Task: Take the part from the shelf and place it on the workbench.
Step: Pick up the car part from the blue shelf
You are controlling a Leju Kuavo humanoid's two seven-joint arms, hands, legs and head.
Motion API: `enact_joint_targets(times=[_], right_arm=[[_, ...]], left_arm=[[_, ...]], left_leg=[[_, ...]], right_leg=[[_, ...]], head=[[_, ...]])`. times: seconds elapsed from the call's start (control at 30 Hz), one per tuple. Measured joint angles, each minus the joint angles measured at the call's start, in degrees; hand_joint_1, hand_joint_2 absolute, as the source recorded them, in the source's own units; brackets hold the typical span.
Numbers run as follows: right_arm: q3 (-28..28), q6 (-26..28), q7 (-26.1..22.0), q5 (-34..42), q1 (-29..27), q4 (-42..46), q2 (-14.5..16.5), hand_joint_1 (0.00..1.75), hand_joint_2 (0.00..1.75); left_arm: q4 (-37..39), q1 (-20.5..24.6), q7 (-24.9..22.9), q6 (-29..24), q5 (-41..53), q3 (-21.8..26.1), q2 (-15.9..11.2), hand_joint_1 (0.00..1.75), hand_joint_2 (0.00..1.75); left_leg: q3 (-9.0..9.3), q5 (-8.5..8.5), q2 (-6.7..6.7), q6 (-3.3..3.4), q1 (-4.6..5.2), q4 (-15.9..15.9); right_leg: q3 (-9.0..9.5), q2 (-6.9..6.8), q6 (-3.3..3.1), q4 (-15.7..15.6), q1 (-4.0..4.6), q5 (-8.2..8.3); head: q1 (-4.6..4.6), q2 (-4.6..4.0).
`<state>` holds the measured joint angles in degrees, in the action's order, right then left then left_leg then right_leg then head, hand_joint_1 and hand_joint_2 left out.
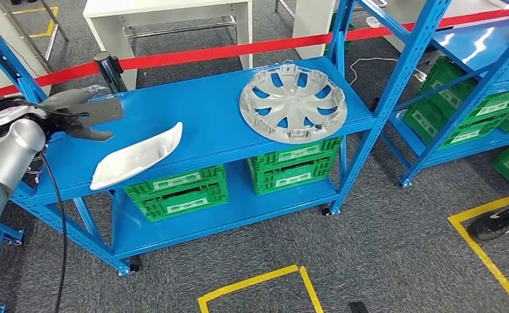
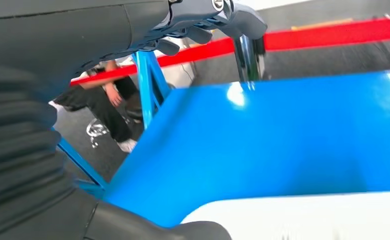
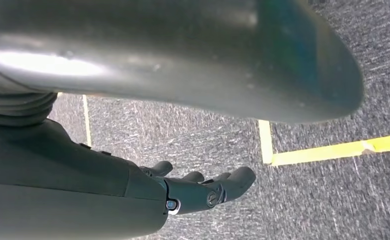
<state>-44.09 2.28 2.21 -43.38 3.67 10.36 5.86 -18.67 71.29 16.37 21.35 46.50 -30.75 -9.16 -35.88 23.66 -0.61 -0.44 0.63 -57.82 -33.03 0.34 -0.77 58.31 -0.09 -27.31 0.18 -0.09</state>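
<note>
Part: one white curved panel [image 1: 137, 156] lying flat at the front edge of the blue shelf [image 1: 199, 114], toward its left end, its near tip overhanging the edge.
Left hand [image 1: 85, 114]: over the shelf's left end, just beside the panel, fingers spread, holding nothing.
Right hand [image 3: 202, 187]: hanging above grey carpet, fingers loosely apart, nothing in it.
Wheel cover [image 1: 292, 102]: one, silver, at the shelf's right end, well apart from the panel.
Crates: two stacks of green crates [image 1: 180, 192] on the lower level.
Barrier: one red tape [image 1: 238, 49] behind the shelf.
</note>
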Motion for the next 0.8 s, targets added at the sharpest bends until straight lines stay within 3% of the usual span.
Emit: enact_joint_targets(times=[0.37, 0.6, 0.8], right_arm=[[0.0, 0.1, 0.1, 0.0, 0.0, 0.0, 0.0, 0.0, 0.0], [-0.1, 0.3, 0.1, 0.0, -0.2, 0.0, 0.0, 0.0, 0.0], [-0.5, 0.6, 0.4, -0.3, -0.4, 0.0, 0.0, 0.0, 0.0]], left_arm=[[0.0, -1.2, 1.2, 1.3, -0.8, -0.6, -0.6, 0.0, 1.75], [-2.0, -5.6, 12.5, 10.9, -7.0, -2.3, -3.2, 0.0, 1.75], [-7.6, -10.3, 15.5, 12.4, -11.0, -5.4, -7.0, 0.0, 1.75]], left_leg=[[0.01, -0.02, 0.0, 0.03, -0.03, 0.0], [0.04, 0.02, 0.11, -0.01, -0.06, 0.0], [0.07, 0.04, 0.08, -0.02, -0.06, 0.0]], right_leg=[[0.0, -0.01, 0.05, 0.0, -0.15, 0.0], [-0.02, 0.05, 0.07, 0.0, -0.13, -0.07], [0.03, 0.04, 0.05, 0.0, -0.13, -0.14]], head=[[-0.01, 0.0], [-0.01, 0.0], [-0.01, 0.0]])
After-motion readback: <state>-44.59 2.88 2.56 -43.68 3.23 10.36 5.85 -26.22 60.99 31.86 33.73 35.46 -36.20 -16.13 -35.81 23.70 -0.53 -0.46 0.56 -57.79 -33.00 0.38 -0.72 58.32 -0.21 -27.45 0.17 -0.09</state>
